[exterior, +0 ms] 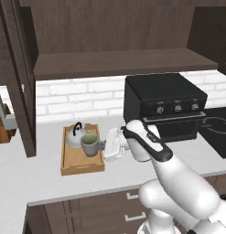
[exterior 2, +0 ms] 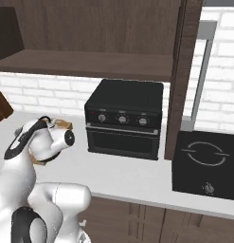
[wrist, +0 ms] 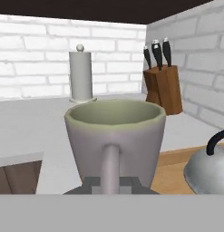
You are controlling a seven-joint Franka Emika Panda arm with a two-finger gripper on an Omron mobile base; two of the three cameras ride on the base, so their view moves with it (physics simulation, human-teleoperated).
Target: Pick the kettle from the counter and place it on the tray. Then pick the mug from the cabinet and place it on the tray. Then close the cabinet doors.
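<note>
The grey-beige mug [exterior: 89,145] hangs upright over the right half of the wooden tray [exterior: 71,165], and my gripper [exterior: 103,146] is shut on its side handle from the right. In the hand view the mug [wrist: 115,133] stands close in front, its handle [wrist: 110,168] pinched between the fingertips [wrist: 91,184] of my gripper [wrist: 111,186]. Whether its base touches the tray [wrist: 171,173] is hidden. The silvery kettle [exterior: 75,135] sits on the tray's far left part, next to the mug; the kettle [wrist: 207,170] is also at the right here. The cabinet [exterior: 119,61] above stands with both doors [exterior: 20,77] open.
A black toaster oven [exterior: 164,105] stands on the white counter [exterior: 45,183] right of the tray, with a black cooktop [exterior 2: 208,163] beyond it. The open right door [exterior 2: 182,76] hangs between them. A knife block [wrist: 163,86] and a paper towel holder [wrist: 80,74] stand further along the counter, beyond the mug.
</note>
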